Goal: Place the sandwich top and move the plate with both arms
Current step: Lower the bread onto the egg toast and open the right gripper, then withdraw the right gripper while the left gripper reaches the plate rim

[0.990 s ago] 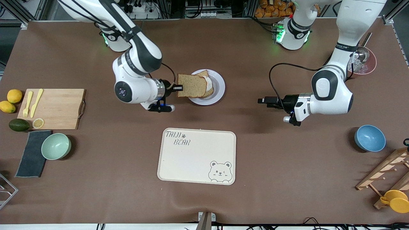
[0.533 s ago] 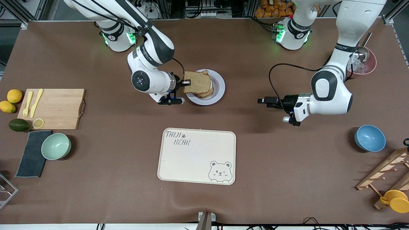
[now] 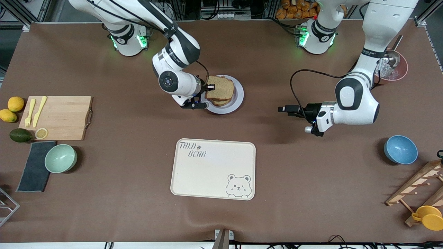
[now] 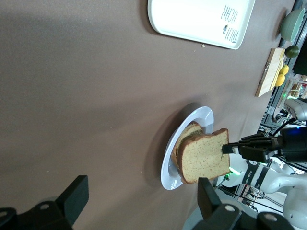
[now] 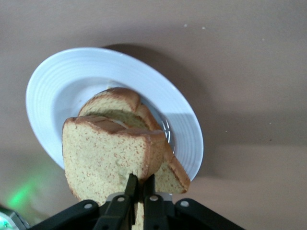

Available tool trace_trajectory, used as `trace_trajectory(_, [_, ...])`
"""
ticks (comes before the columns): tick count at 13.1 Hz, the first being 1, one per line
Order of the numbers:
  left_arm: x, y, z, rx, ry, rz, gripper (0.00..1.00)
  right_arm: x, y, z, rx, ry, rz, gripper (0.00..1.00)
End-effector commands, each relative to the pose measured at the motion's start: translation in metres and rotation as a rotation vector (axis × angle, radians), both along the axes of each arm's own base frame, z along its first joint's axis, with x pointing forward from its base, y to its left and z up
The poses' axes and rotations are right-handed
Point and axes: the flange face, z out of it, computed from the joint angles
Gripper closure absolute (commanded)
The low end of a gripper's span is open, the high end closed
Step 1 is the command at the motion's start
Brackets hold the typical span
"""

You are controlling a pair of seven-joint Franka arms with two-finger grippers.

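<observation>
My right gripper (image 3: 208,87) pinches the sandwich top (image 3: 220,88) by its edge, just over the lower bread slice on the plate (image 3: 238,93). My left gripper (image 3: 284,109) waits wide open, empty, well apart.

A cream bear tray (image 3: 213,169) lies near the middle of the table, toward the front camera. At the right arm's end, a wooden cutting board (image 3: 57,117) carries a yellow fork (image 3: 29,112) and knife (image 3: 39,111), with a lemon slice (image 3: 41,133) at its nearer corner. Two lemons (image 3: 12,109) and an avocado (image 3: 20,135) sit beside the board. A dark cloth (image 3: 34,166) lies nearer the camera, a green bowl (image 3: 61,158) just beside it. At the left arm's end sit a blue bowl (image 3: 400,149), a wooden rack (image 3: 417,188) and a yellow cup (image 3: 428,217). A pink bowl (image 3: 398,69) holding a metal scoop (image 3: 391,58) lies near the left arm's base.
</observation>
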Motion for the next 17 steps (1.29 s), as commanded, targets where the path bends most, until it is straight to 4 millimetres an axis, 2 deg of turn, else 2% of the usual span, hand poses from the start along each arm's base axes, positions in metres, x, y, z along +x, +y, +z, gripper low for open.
trace_trajectory(1, [0.000, -0.004, -0.005, 0.005, -0.015, -0.003, 0.00, 0.005, -0.001, -0.004, -0.043, 0.022, -0.093, 0.28])
trace_trajectory(3, [-0.001, -0.006, -0.009, -0.003, -0.004, 0.006, 0.00, 0.014, -0.002, -0.002, -0.046, 0.027, -0.129, 0.17])
trace_trajectory(4, [-0.002, -0.011, -0.013, -0.009, 0.003, 0.003, 0.00, 0.019, -0.004, 0.002, -0.044, 0.023, -0.133, 0.07])
trace_trajectory(7, [-0.010, -0.033, -0.019, -0.030, 0.010, 0.022, 0.00, 0.040, -0.019, 0.018, -0.045, 0.027, -0.144, 0.03])
trace_trajectory(9, [-0.023, -0.054, -0.023, -0.037, 0.014, 0.033, 0.00, 0.062, -0.039, 0.039, -0.068, 0.035, -0.135, 0.00])
trace_trajectory(10, [-0.030, -0.063, -0.026, -0.026, 0.008, 0.030, 0.00, 0.074, -0.055, 0.051, -0.098, 0.035, -0.124, 0.00])
trace_trajectory(12, [-0.043, -0.079, -0.034, -0.037, -0.011, 0.045, 0.00, 0.101, -0.084, 0.086, -0.120, 0.048, -0.143, 0.00])
trace_trajectory(15, [-0.072, -0.106, -0.057, -0.086, -0.060, 0.056, 0.00, 0.141, -0.155, 0.111, -0.189, 0.123, -0.197, 0.00])
trace_trajectory(17, [-0.087, -0.118, -0.068, -0.113, -0.071, 0.039, 0.00, 0.154, -0.193, 0.124, -0.270, 0.075, -0.089, 0.00])
